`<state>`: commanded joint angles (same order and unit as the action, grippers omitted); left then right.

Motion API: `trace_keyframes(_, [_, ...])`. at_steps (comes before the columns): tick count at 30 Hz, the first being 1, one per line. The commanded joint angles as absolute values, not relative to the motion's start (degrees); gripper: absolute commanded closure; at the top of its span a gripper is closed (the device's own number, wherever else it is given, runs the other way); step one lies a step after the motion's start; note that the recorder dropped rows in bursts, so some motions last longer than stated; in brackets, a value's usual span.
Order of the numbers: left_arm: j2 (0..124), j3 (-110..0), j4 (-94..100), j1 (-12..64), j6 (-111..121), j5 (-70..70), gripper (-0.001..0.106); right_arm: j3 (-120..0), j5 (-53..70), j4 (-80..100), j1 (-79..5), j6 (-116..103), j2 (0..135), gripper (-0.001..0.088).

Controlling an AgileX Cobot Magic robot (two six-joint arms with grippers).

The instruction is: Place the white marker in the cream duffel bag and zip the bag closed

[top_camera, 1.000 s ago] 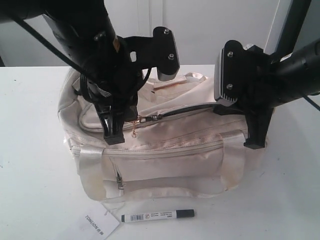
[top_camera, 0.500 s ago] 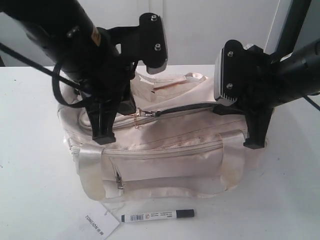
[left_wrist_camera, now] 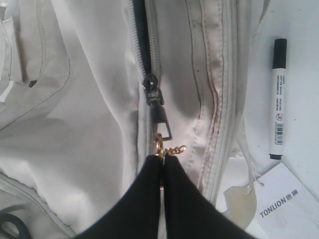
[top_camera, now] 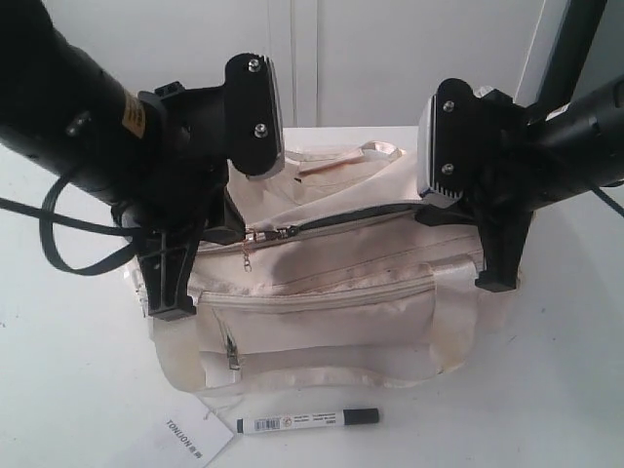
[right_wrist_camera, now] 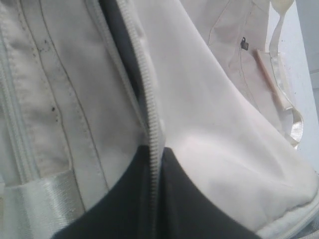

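The marker is lying flat on the white table, outside the bag and just in front of its front side. Its long axis is running left to right in the exterior view, roughly parallel to the bag's front pocket. The dark cap is pointing right and the small black tip end is pointing left, sitting just beside a corner of the paper tag. In the left wrist view the marker is showing its barcode label facing up.

The bag is sitting in the middle of the table with its top zip partly open, so the dark lining is showing to the right of the zip slider.

The left gripper is holding its fingers pressed together, with the tips against the gold ring hanging from the slider. Whether the ring is actually pinched cannot be told.

The right gripper is clamping the bag's open zip edge, and the row of zip teeth is running down between its two black fingers.
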<state>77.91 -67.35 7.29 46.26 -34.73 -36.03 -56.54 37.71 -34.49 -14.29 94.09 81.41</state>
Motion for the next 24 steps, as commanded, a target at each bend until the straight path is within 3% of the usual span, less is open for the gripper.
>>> trace_keyframes(24, [77.83, -67.35, 18.49, 46.26, -34.27, -43.38, 0.105, -56.54, 37.70, -34.24, -14.29, 94.09, 81.41, 0.0868])
